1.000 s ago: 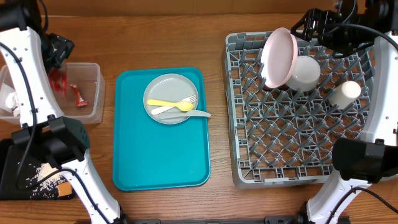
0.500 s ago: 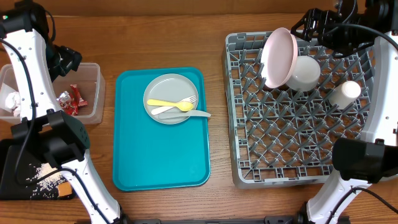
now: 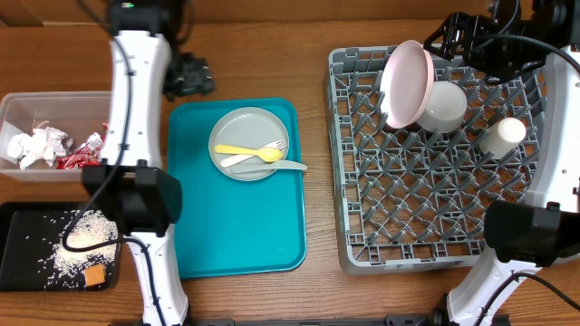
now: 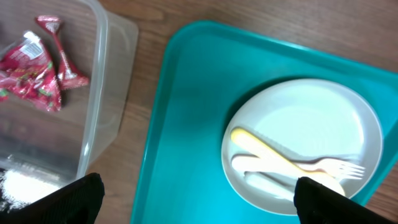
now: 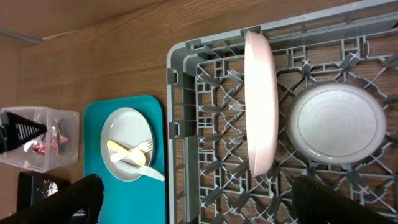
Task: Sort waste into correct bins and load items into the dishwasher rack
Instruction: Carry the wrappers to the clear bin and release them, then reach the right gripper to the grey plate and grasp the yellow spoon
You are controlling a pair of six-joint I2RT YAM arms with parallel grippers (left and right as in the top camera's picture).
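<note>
Grey plate (image 3: 249,134) sits on the upper half of the teal tray (image 3: 236,226). We see the yellow spoon (image 3: 245,150) lying across it and a white utensil (image 3: 276,166) beside the spoon, its tip poking past the plate's right rim over the tray. Right of the tray stands the dishwasher rack (image 3: 435,208). In its back left part the pink plate (image 3: 406,83) stands on edge, leaning among the pegs. The whitish bowl (image 3: 444,104) sits bottom-up just beside it on the right, and the two look to be touching. The white cup (image 3: 501,136) is further right, apart from the bowl; we cannot tell which way up it sits. Left of the tray the clear tub (image 3: 18,104) holds the crumpled napkin (image 3: 34,147) and red wrappers (image 3: 80,154), lying side by side. Below the tub in the overhead view, the black tray (image 3: 18,240) holds the rice (image 3: 86,237) in a loose heap and the orange cube (image 3: 91,277) near its lower edge. The left gripper (image 4: 200,198) hovers near the tray's back left corner, between tub and plate, jaws spread wide, gripping nothing. The right gripper (image 5: 202,200) hangs above the back of the rack near the pink plate, jaws likewise spread wide and empty.
</note>
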